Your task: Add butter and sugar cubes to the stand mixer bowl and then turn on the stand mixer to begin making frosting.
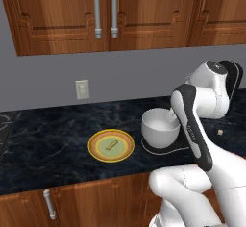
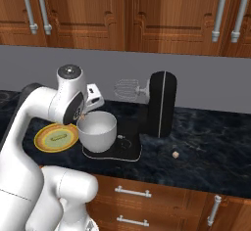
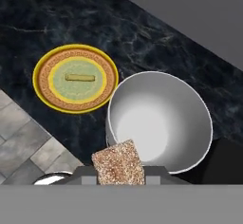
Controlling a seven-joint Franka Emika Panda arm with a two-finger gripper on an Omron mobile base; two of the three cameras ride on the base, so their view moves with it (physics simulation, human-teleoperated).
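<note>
Sugar cube (image 3: 118,163) clamped between gripper (image 3: 118,173) fingers, held above bowl (image 3: 161,118) rim, likely for dropping in. Butter (image 3: 79,78) on plate (image 3: 42,92) beside it; second cube (image 2: 175,154) right of mixer (image 2: 161,103).

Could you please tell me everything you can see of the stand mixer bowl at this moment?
The stand mixer bowl is round, deep and white to light grey, with a smooth inside that looks empty. It stands upright on the flat black base of the stand mixer, whose head is tilted up, so the whisk is clear of it. The plate with the butter lies beside it. The tool holds a sugar cube just above its rim.
</note>
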